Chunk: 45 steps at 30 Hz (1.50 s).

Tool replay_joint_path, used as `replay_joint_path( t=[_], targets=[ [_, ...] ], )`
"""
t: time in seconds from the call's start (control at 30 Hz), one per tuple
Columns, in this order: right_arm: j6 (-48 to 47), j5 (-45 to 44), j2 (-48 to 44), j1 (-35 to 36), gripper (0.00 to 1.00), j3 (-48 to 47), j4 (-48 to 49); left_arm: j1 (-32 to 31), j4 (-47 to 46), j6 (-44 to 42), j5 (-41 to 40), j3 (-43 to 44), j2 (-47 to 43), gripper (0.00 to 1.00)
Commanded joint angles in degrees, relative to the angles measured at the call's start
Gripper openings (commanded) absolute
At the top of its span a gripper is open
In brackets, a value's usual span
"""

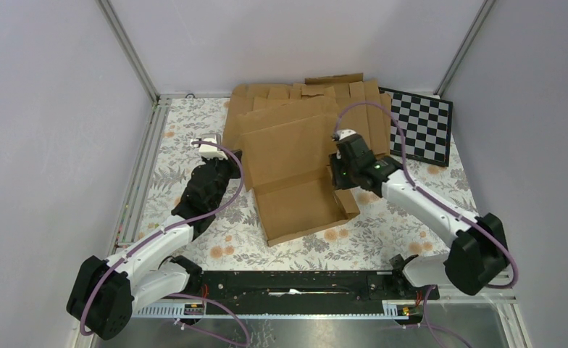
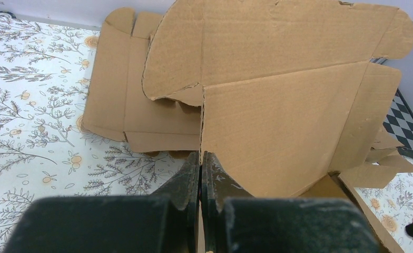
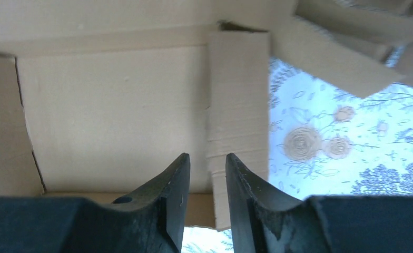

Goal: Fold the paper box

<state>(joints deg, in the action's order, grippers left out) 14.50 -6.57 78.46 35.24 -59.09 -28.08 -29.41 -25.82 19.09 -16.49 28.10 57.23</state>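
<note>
The paper box (image 1: 295,170) lies mid-table, a brown creased sheet with its near panel flat and its far panel tilted up. My left gripper (image 1: 235,161) is at the box's left edge, shut on the thin cardboard edge; in the left wrist view the gripper (image 2: 201,158) pinches the sheet at a crease line, and the box panel (image 2: 283,121) rises ahead of it. My right gripper (image 1: 343,172) hovers over the box's right side. In the right wrist view this gripper (image 3: 207,161) is open with a narrow gap, above the box's right side flap (image 3: 238,100) and floor panel (image 3: 115,110).
A pile of flat brown blanks (image 1: 306,93) lies at the back behind the box, one blank also showing in the left wrist view (image 2: 117,89). A black-and-white checkerboard (image 1: 420,125) lies at the back right. The flowered tablecloth (image 1: 382,232) covers the table; white walls enclose it.
</note>
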Motion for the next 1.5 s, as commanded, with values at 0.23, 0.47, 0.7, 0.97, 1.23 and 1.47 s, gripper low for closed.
replay_joint_path(
  t=[0.23,0.47,0.7,0.97,1.23,1.47],
  targets=[
    [10.56,14.83,-9.64,-19.14,0.75,11.39,13.96,-0.03,-4.11,-0.11,0.96,0.55,-0.17,0.0],
    [17.43,27.05,-8.99,-27.08,0.84,23.36,30.47,-0.03,-5.93,0.24,1.27,-1.63,-1.12,0.0],
    [19.63,35.92,-6.0,-27.99,0.83,27.76,39.71,-0.12,-8.37,-0.7,2.17,-4.12,-1.63,0.0],
    [20.57,43.9,-4.91,-28.04,0.76,27.95,36.48,-1.13,-11.33,-1.53,5.02,-5.51,-2.9,0.0],
    [19.64,29.24,-14.45,-28.58,0.78,29.75,31.81,-2.71,-11.48,-2.28,3.3,-6.79,-5.06,0.0],
    [20.53,17.62,-17.0,-30.1,0.74,32.02,29.2,-2.89,-11.5,-2.82,3.22,-8.1,-6.19,0.0]
  ],
)
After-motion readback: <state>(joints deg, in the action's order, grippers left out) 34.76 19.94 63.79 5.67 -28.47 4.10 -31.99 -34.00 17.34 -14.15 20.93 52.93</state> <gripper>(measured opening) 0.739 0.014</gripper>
